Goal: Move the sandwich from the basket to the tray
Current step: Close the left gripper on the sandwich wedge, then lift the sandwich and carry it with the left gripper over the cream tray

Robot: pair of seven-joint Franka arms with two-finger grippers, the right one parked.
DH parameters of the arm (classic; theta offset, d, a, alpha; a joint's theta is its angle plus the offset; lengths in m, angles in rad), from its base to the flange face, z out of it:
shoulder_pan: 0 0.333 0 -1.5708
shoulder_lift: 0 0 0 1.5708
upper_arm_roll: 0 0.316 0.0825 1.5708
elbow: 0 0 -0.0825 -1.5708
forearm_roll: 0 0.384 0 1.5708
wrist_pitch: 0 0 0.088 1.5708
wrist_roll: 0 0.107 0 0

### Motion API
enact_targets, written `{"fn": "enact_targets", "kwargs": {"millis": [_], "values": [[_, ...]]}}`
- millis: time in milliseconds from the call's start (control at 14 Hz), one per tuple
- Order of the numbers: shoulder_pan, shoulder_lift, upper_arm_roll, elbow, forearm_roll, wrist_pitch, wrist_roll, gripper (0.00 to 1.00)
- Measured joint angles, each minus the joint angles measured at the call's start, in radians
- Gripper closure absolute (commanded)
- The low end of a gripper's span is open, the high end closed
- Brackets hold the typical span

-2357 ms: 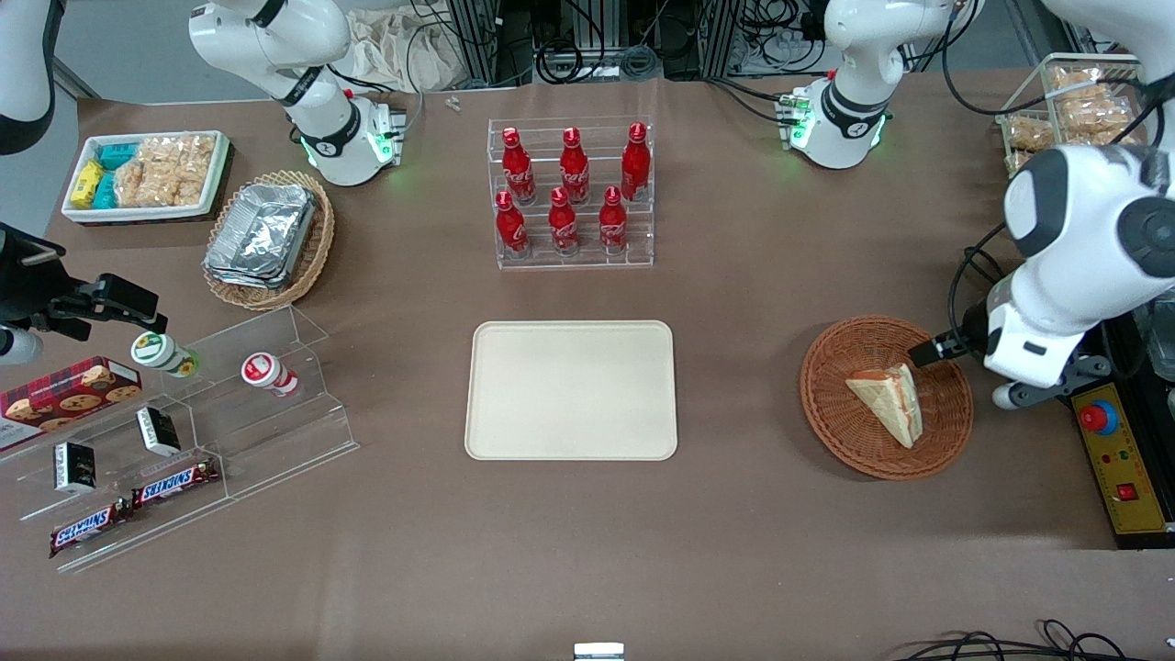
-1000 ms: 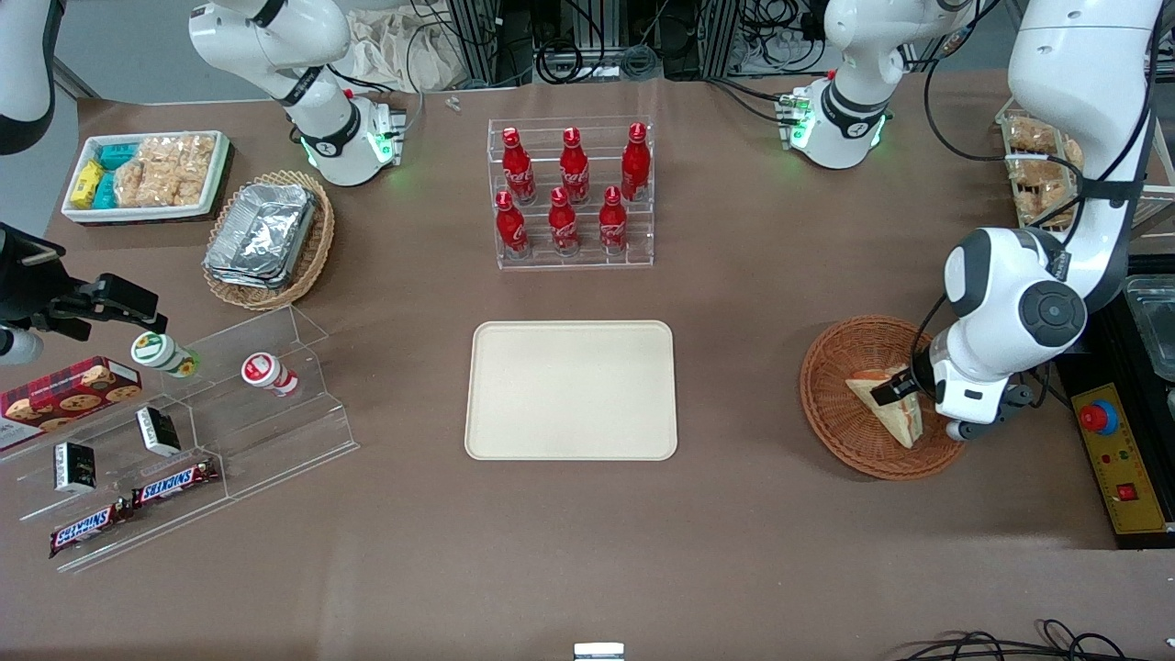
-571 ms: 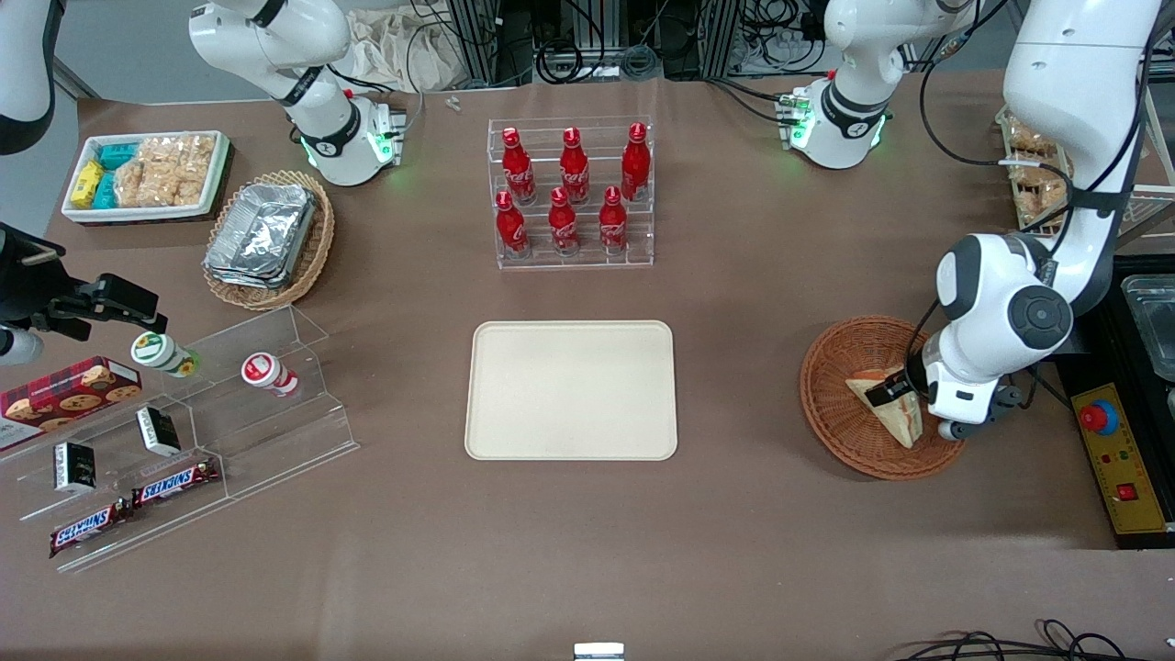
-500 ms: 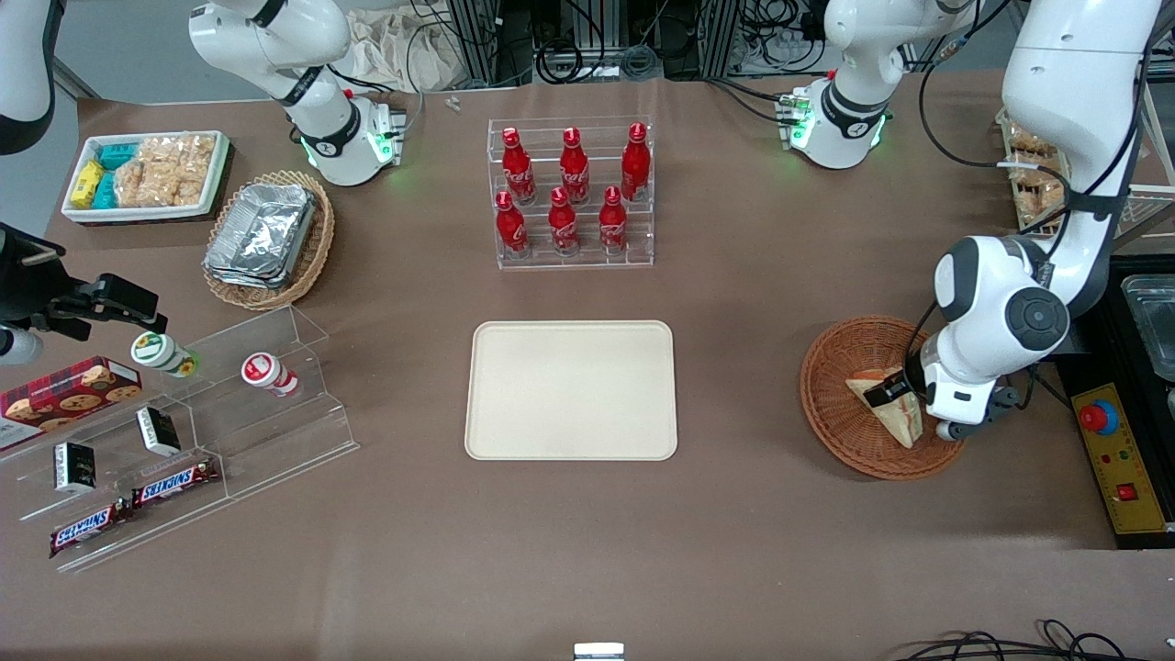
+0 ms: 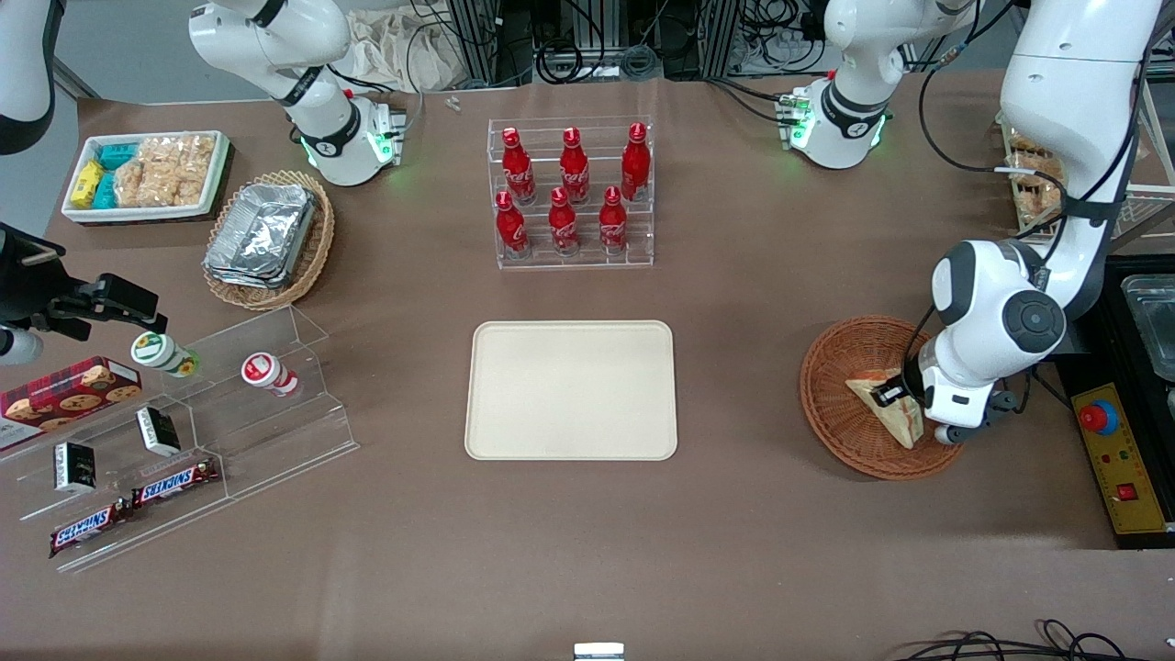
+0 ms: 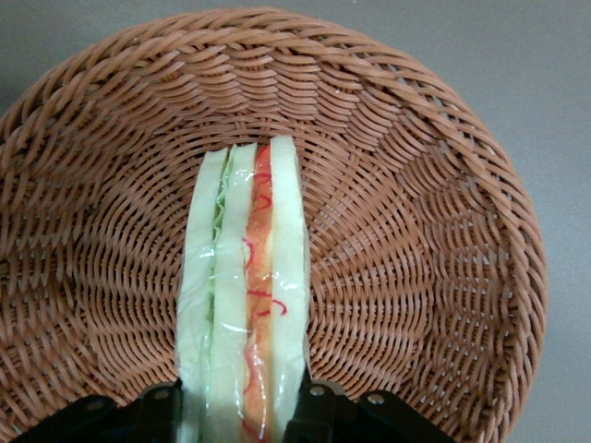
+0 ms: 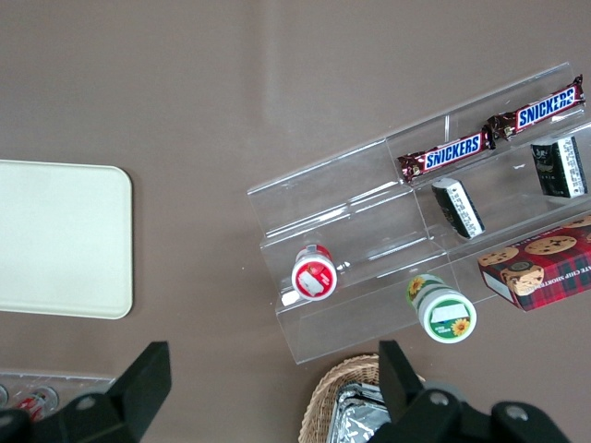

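The sandwich, a pale wedge with a red-orange filling stripe, lies in the round reddish-brown basket toward the working arm's end of the table. My left gripper is down in the basket, its two black fingers pressed against the sandwich's two bread faces. In the left wrist view the sandwich stands on edge between the fingers, with the gripper shut on it and the basket's weave all around. The cream tray lies flat at the table's middle; its corner shows in the right wrist view.
A clear rack of red bottles stands farther from the front camera than the tray. A tan basket of foil containers, a white snack tray and a clear stepped stand with snacks lie toward the parked arm's end. A control box sits beside the basket.
The left gripper came from the basket's rim onto the sandwich and settled lower around it. Over the last half second it only shifted slightly. The sandwich stays in the basket.
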Motion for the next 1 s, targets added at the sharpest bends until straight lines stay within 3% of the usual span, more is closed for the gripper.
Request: {"fn": "enact_targets", "kwargs": {"millis": [357, 714, 857, 1000], "values": [[-0.002, -0.016, -0.004, 0.046, 0.001, -0.074, 0.0, 0.94], [-0.004, -0.075, -0.065, 0.314, 0.003, -0.543, -0.001, 0.91], [-0.005, -0.09, -0.114, 0.447, 0.004, -0.731, -0.003, 1.0], [-0.007, -0.099, -0.178, 0.545, 0.005, -0.853, -0.008, 1.0]]}}
